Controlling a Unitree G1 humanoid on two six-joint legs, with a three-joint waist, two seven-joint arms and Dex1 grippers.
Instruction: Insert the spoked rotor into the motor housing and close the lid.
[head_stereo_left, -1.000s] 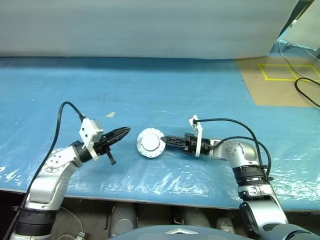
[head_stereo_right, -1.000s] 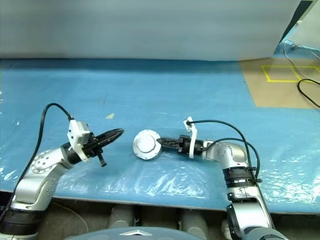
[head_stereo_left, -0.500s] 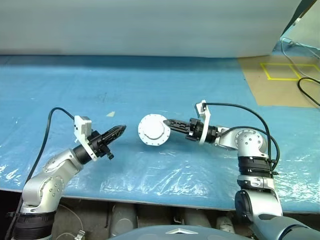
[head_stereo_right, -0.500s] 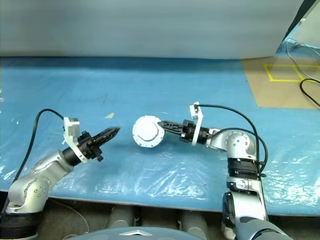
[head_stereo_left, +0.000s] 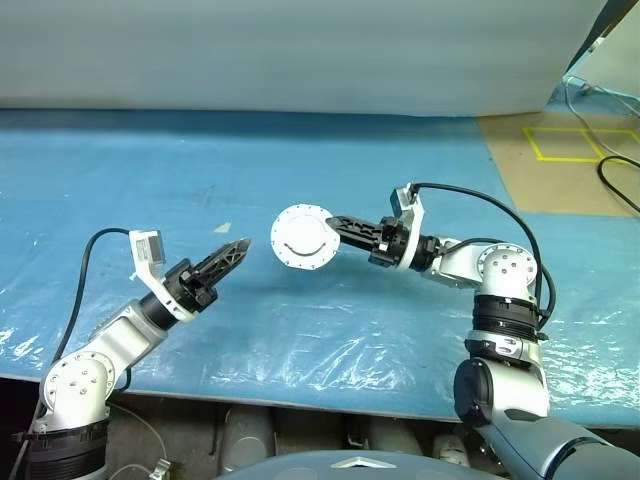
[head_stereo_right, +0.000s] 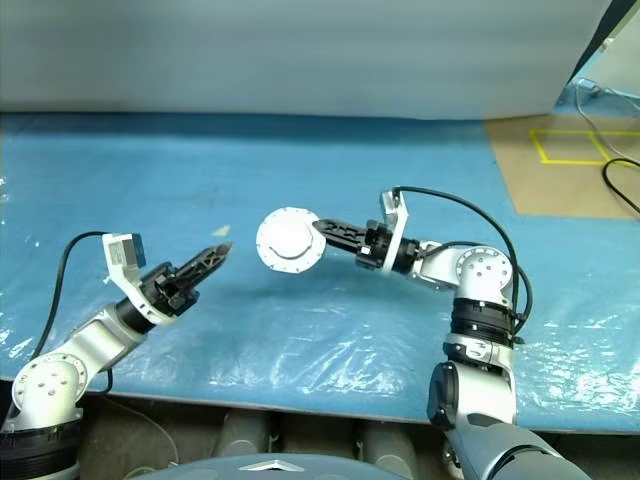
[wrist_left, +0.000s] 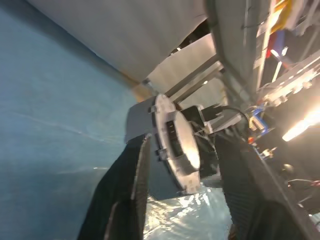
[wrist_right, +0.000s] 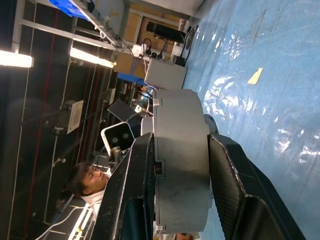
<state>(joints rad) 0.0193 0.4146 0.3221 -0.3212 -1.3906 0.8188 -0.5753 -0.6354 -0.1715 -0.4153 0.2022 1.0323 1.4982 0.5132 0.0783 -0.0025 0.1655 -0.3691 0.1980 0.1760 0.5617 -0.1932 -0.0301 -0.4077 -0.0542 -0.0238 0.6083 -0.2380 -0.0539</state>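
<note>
Right gripper (head_stereo_left: 335, 224) has lifted the motor housing (head_stereo_left: 303, 237) off the blue sheet (head_stereo_left: 330, 180) since 1 second ago; it was resting on the plastic then, now it hangs clear above it, flat face turned toward the camera. Left gripper (head_stereo_left: 238, 250) has rolled and risen a little, and its fingers, pinched together before, now stand apart.

Right gripper state: 2 black fingers clamped on the housing's opposite faces, 1 on each side, as the right wrist view shows with the silver body (wrist_right: 180, 160) wedged between them. From the head views the housing sits at the gripper's 9 o'clock, right at its fingertips.

Left gripper state: parted, holding nothing. Housing lies at its 2 o'clock, near but apart, with a clear gap to the tips. In the left wrist view the housing (wrist_left: 175, 145) appears edge-on between and beyond the 2 fingers (wrist_left: 125, 195), not touching either.

Person (wrist_right: 92, 182) visible in the background of the right wrist view.
</note>
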